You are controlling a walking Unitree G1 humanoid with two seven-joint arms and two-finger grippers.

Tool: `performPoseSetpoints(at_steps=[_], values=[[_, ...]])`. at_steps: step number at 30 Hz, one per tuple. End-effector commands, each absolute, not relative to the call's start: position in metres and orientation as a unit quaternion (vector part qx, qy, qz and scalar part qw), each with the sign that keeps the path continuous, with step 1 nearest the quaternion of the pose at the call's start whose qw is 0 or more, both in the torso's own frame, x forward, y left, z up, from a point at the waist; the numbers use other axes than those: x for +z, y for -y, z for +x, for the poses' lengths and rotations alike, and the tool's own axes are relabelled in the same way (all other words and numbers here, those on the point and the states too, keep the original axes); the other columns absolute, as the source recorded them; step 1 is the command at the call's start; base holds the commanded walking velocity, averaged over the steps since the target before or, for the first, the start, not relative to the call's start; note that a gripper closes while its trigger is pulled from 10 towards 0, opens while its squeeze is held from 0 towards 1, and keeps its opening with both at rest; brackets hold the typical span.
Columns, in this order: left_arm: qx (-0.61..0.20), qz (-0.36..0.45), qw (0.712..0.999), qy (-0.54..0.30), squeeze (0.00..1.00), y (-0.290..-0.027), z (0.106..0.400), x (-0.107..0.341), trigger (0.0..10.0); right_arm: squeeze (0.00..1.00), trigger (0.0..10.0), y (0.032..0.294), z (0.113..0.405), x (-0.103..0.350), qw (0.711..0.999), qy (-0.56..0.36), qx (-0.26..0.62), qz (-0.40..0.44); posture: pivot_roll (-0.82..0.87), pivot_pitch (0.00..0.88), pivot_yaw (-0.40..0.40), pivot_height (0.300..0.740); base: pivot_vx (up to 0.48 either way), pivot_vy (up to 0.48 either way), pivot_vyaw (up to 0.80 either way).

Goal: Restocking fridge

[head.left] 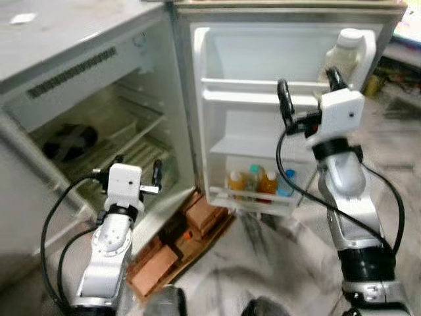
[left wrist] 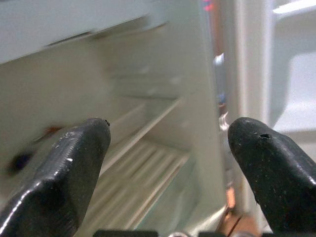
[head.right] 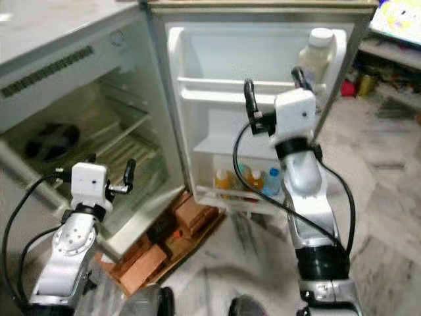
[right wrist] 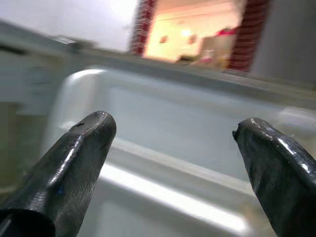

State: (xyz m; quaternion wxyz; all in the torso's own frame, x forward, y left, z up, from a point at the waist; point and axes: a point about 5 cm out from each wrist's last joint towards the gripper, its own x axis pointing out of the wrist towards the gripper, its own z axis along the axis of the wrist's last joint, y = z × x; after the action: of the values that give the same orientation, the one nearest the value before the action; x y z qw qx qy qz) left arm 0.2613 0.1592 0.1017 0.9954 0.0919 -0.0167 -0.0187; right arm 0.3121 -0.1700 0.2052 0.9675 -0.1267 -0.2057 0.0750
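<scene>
Open fridge (head.left: 99, 125); right gripper (head.left: 309, 92) spread empty near door's milk jug (head.left: 343, 56), possibly; left gripper (head.left: 137, 170) spread empty.

Two silver arms of rounded, jointed segments, each ending in a white box-shaped wrist housing. The left gripper (head.left: 137, 170) and right gripper (head.left: 309, 89) each carry two long black fingers (left wrist: 74, 168) with glossy, faintly scuffed, rounded tips. Black cables loop from each wrist housing down along the arm. A black band rings the right forearm.
</scene>
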Motion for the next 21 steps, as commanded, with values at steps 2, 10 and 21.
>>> performPoseSetpoints(at_steps=[2,10,21], values=[[-0.018,0.096,0.995,0.013,0.0,-0.158,0.261,0.1,10.0,0.0,10.0,0.172,0.313,0.183,0.979,0.148,0.084,-0.115,0.08,0.035,0.047,0.74,0.0,0.0,0.0],[-0.028,0.092,0.995,0.009,0.0,-0.157,0.261,0.098,10.0,0.0,10.0,0.175,0.305,0.143,0.988,0.071,0.088,-0.11,0.07,0.033,0.05,0.74,0.0,0.0,0.0],[-0.025,0.096,0.995,-0.028,0.0,-0.155,0.253,0.076,10.0,0.0,10.0,0.164,0.282,0.093,0.989,-0.015,0.128,-0.076,0.05,0.028,0.044,0.74,0.0,-0.407,0.0]])
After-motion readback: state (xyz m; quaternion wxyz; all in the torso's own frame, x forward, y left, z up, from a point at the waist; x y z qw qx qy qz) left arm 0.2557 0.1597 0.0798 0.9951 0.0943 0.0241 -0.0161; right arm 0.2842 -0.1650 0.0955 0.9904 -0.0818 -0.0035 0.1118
